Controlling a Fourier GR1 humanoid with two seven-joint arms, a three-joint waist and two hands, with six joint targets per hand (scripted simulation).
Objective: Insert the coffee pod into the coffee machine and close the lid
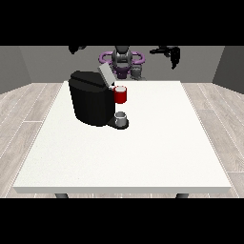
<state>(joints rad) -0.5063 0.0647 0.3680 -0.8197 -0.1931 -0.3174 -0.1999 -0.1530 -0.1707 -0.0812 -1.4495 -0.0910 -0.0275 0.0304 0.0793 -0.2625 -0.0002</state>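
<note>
Two jobs left: pod in, lid down. Cannot tell if the hand at the view's left (76, 48) or the hand at the view's right (170, 55) holds anything. Maybe the coffee pod (137, 71): small, grey, behind the coffee machine (90, 102). Reach slowly, drop into the red holder (120, 94), push the raised lid (106, 74) shut
</note>
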